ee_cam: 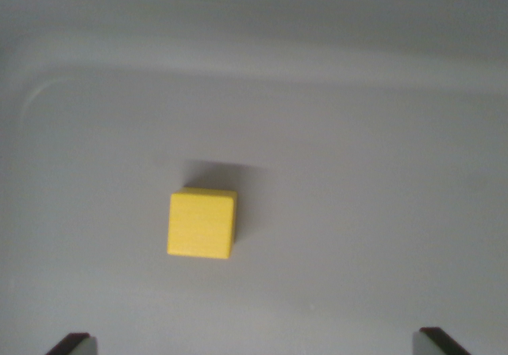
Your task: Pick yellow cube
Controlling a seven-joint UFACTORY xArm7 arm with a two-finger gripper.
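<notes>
A yellow cube (202,224) rests on the pale grey floor of a bin, a little left of the wrist view's centre. My gripper (254,345) is open: its two dark fingertips (71,344) show only at the bottom corners, spread wide apart. The cube lies above the line between them, nearer the wrist view's left fingertip, and touches neither. Nothing is held between the fingers.
The grey bin (48,85) has a rounded inner corner at the upper left and a wall running across the top of the view. No other object shows on its floor.
</notes>
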